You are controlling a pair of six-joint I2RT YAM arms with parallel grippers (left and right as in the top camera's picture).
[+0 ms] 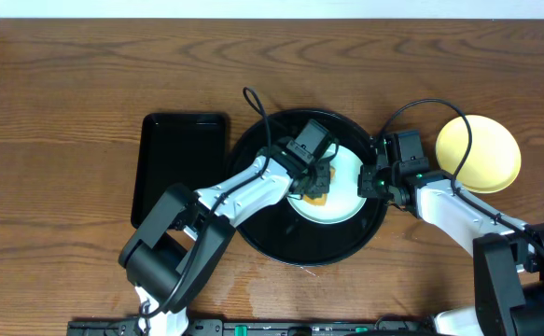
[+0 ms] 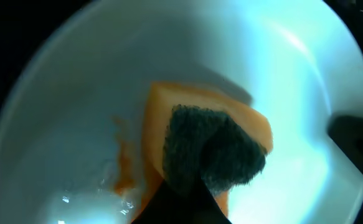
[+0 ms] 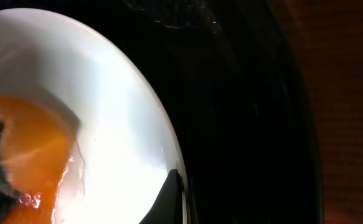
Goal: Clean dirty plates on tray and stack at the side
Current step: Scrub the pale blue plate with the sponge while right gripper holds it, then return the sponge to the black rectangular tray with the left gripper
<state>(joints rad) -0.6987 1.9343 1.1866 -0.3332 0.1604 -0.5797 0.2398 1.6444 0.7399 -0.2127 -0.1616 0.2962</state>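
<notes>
Nearest the arms' bases, on the wooden surface (image 1: 66, 93), sits the round black tray (image 1: 262, 233), glossy with a raised rim. Inside it, toward its right half, lies a pale mint plate (image 1: 344, 198), right way up.

Over the plate's left part, the left end effector (image 1: 316, 179) points down, pinching an orange sponge (image 1: 316, 197) with a dark scouring face. The left wrist view shows the sponge (image 2: 200, 149) pressed against the plate's inner face (image 2: 69, 112), with an orange smear (image 2: 122, 171) just left of it.

At the plate's right edge, the right end effector (image 1: 376, 182) has its fingers pressed together. One dark fingertip (image 3: 169, 196) touches the plate's rim in the right wrist view. Whether the rim lies between the fingers I cannot tell.

Left of the round tray, just beside it, lies a rectangular black tray (image 1: 180, 168). To the right, off the tray and a little farther back, a pale yellow plate (image 1: 478, 154) rests on the surface, near the right end effector but apart from it.
</notes>
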